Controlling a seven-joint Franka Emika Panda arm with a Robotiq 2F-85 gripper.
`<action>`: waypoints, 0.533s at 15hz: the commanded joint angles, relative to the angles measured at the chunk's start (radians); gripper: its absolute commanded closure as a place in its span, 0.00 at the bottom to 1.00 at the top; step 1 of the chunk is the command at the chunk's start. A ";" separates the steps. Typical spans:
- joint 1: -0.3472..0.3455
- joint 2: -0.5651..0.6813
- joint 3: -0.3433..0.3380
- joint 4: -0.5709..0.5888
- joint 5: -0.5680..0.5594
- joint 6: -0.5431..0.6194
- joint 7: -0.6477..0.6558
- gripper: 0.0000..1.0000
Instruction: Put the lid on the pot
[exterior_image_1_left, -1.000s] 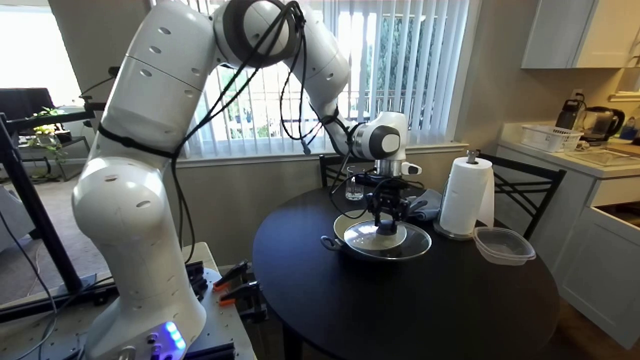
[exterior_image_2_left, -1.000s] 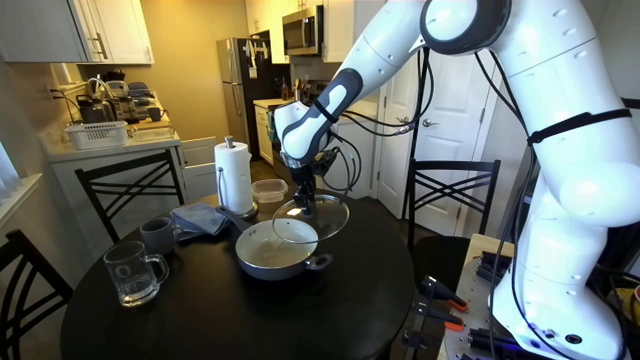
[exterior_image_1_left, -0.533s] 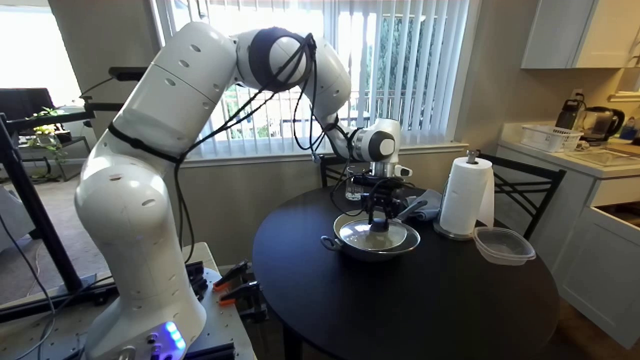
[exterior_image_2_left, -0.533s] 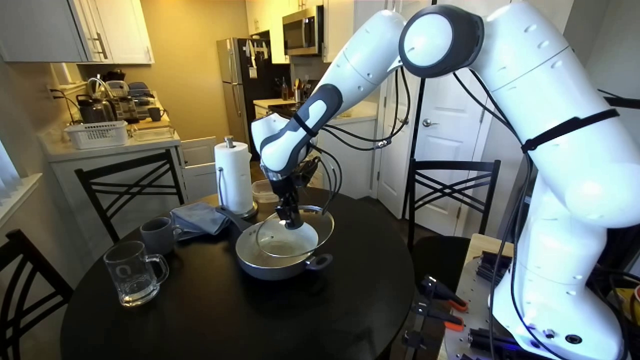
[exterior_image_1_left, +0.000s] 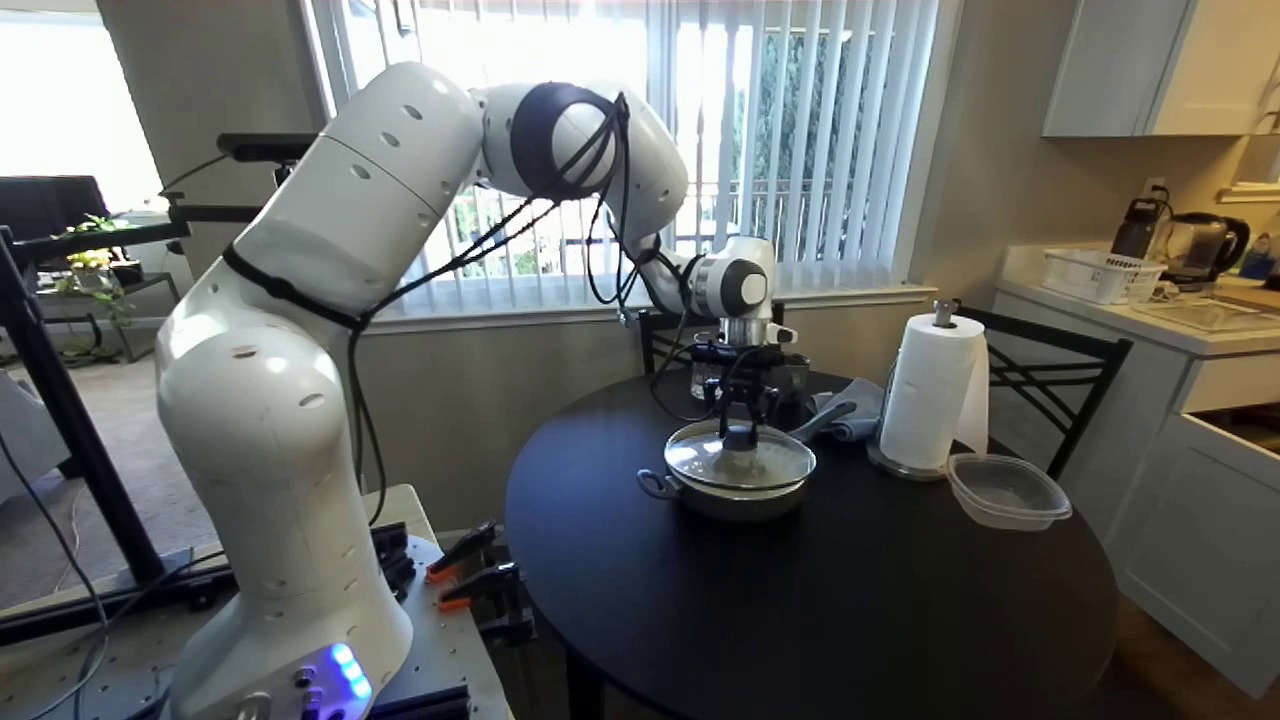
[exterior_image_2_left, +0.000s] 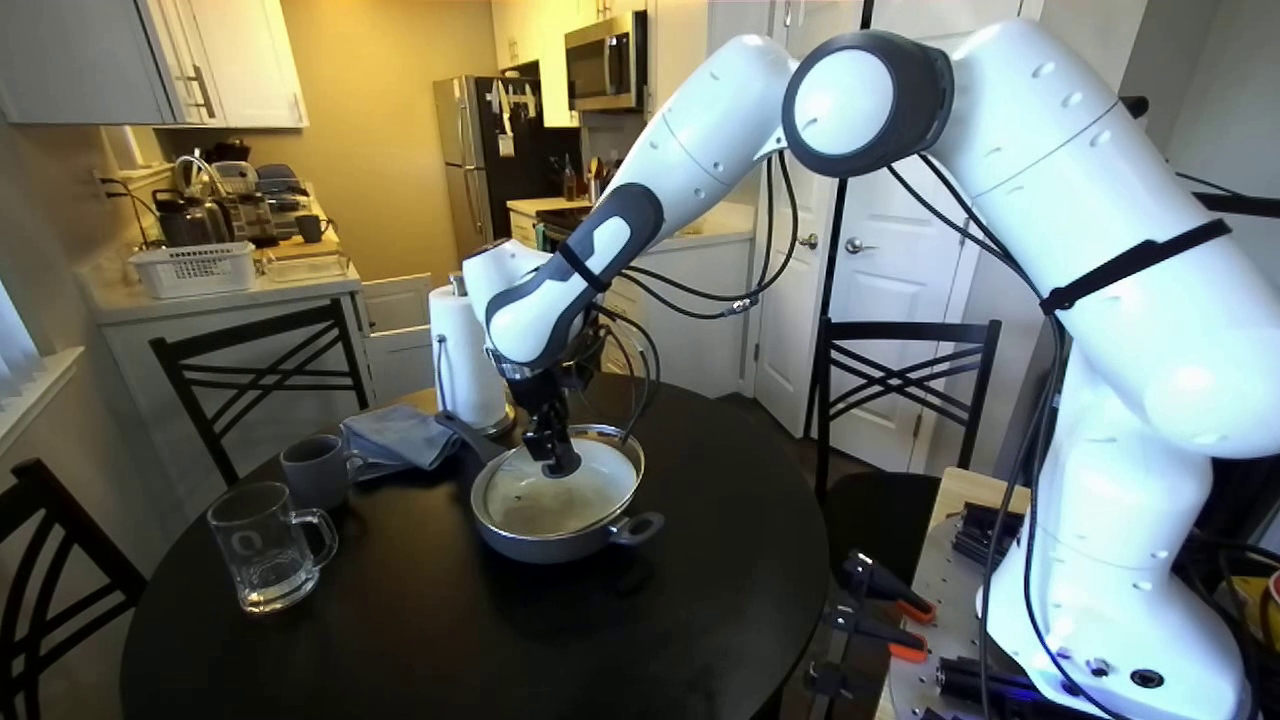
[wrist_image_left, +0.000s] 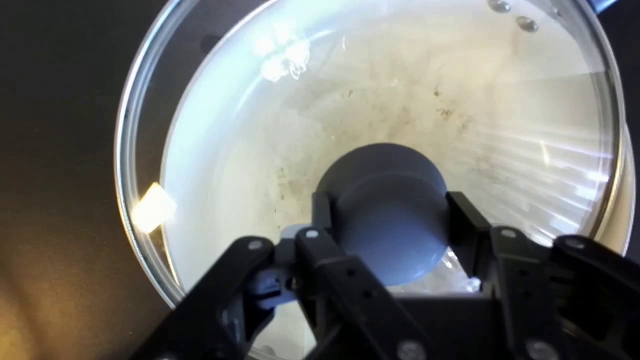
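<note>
The clear glass lid (exterior_image_1_left: 692, 452) is over the pot (exterior_image_1_left: 742, 507) in both exterior views; the lid (exterior_image_2_left: 636, 452) sits slightly off-centre from the pot (exterior_image_2_left: 545, 547). My gripper (exterior_image_1_left: 740, 432) is shut on the lid's dark knob, also seen in the wrist view with the gripper (wrist_image_left: 385, 210) on both sides of it. In the wrist view the lid (wrist_image_left: 121, 150) reaches past the pot's edge on the left, and the pot's pale rim (wrist_image_left: 624, 215) peeks out on the right. The lid is very close to the pot's rim; I cannot tell whether they touch.
The pot's long handle (exterior_image_2_left: 470, 437) points towards a blue-grey cloth (exterior_image_2_left: 400, 437) and a paper towel roll (exterior_image_2_left: 465, 365). A grey mug (exterior_image_2_left: 316, 473) and a glass mug (exterior_image_2_left: 268, 555) stand beside the pot. A plastic container (exterior_image_1_left: 1008, 495) sits near the towel roll.
The gripper has carried the lid down and across over the pot. The lid was higher and hung well past the pot's edge. The pot has hardly moved.
</note>
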 joint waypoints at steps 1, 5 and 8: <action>-0.004 -0.022 0.004 0.004 -0.022 -0.009 -0.030 0.67; -0.018 -0.056 0.004 -0.029 -0.013 0.025 -0.028 0.67; -0.031 -0.085 0.013 -0.056 -0.004 0.061 -0.037 0.67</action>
